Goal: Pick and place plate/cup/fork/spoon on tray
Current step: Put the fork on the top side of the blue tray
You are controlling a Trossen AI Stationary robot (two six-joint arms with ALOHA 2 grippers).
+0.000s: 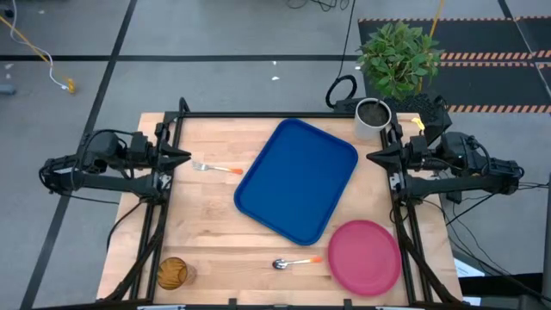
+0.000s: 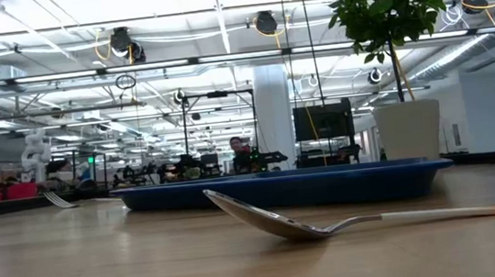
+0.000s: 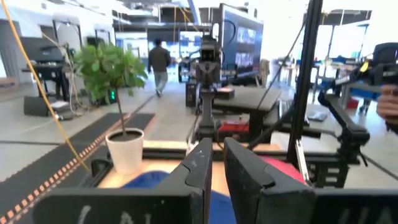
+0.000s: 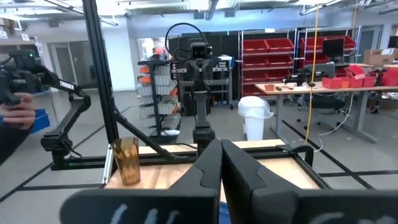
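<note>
In the high view the cup (image 1: 171,273) stands at lower left, the spoon (image 1: 295,262) and plate (image 1: 363,256) at lower right, the tray (image 1: 297,179) lies centre with the fork (image 1: 215,168) just left, and both the left gripper (image 1: 182,157) and right gripper (image 1: 374,158), fingers narrowly closed and holding nothing, flank it.

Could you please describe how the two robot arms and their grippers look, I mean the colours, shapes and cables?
Both arms are black, built of chunky jointed segments on black frame rails. The left gripper and the right gripper each taper to a point formed by two flat, dark, wedge-shaped fingers. Thin black cables trail from the right arm off the wooden table.
</note>
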